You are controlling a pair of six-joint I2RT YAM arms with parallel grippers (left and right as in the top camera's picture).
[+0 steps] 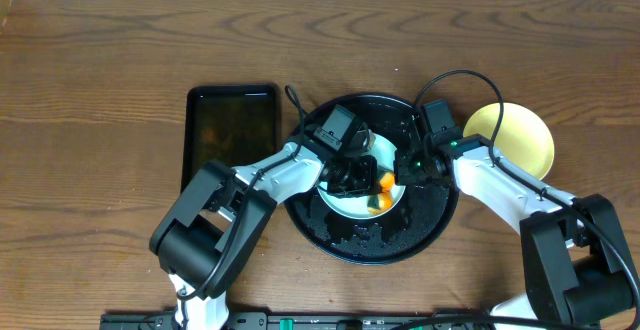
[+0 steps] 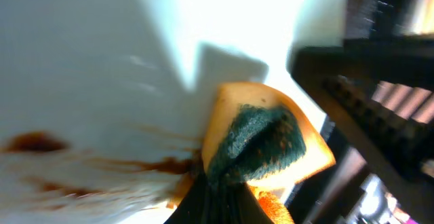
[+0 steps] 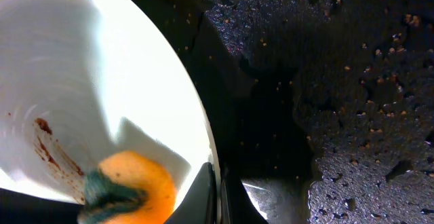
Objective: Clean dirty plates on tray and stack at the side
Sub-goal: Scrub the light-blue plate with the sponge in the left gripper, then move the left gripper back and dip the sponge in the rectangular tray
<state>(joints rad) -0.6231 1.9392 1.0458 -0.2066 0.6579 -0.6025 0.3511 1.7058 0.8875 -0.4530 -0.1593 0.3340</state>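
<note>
A pale mint-blue plate [image 1: 352, 202] lies in the large round black tray [image 1: 430, 220]. My left gripper [image 1: 362, 182] is shut on an orange sponge with a green scouring side [image 2: 261, 142] and presses it on the plate's surface [image 2: 88, 61], beside dark brown smears [image 2: 34, 142]. My right gripper [image 3: 215, 190] is shut on the plate's rim [image 3: 196, 115], one finger inside and one outside. The sponge [image 3: 129, 183] and smears [image 3: 47, 146] also show in the right wrist view. A pale yellow plate [image 1: 520, 135] lies on the table right of the tray. The third plate is out of view.
A smaller rectangular black tray [image 1: 232, 130] lies left of the round tray. The round tray's floor [image 3: 352, 81] is wet and dotted with water drops. Brown wood-grain tabletop [image 1: 100, 120] surrounds everything.
</note>
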